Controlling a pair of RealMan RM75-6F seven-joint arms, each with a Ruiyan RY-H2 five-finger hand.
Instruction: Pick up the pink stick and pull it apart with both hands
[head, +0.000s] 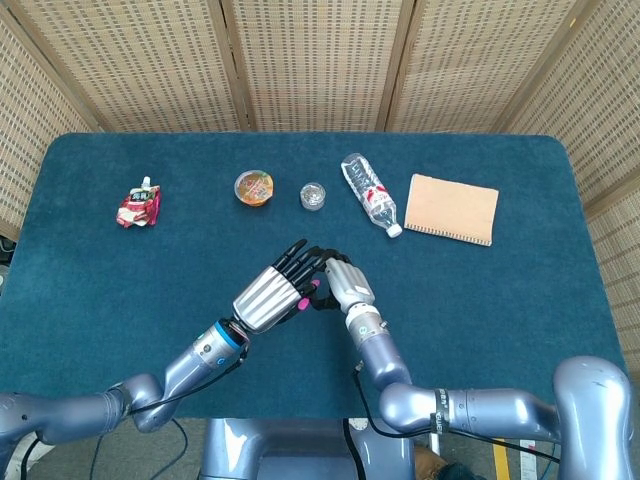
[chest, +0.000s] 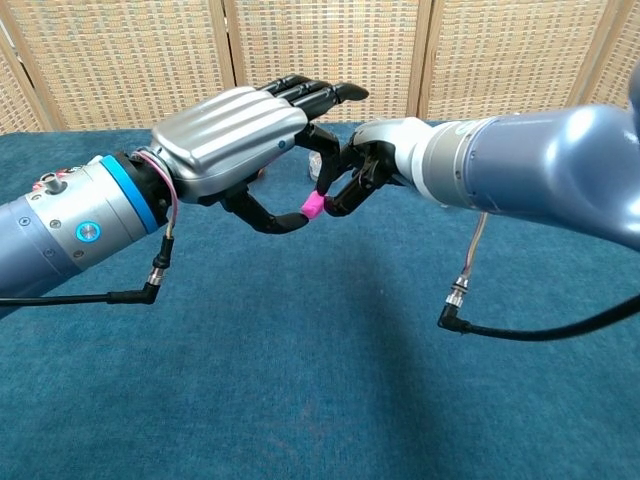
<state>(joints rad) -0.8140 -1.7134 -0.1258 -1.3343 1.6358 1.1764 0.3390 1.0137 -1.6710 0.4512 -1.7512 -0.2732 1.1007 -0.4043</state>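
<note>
Far left on the desk, dark teal napped cloth, lies a crumpled red-and-white pouch. Next along the back row: small round orange-lidded cup, tiny glittery round jar, clear plastic bottle on its side w/ red label, then a flat tan notebook w/ stitched lower edge. Woven cane screens behind.

Mid-desk, raised off the cloth, both hands meet. Left hand: ribbed silver back plate, black fingers stretched fwd and slightly up, thumb curled under so its tip touches the near end of the pink stick. Right hand: glossy grey-blue shell, black fingers curled in tight, pinching the stick's other end. So each hand has hold of the stick, one end apiece; only a short bright-pink stub shows between them, looks smooth and blocky. In the head view the left hand's back covers most of it, just a pink sliver showing.

Loose grey cables w/ metal plugs hang under both forearms.
</note>
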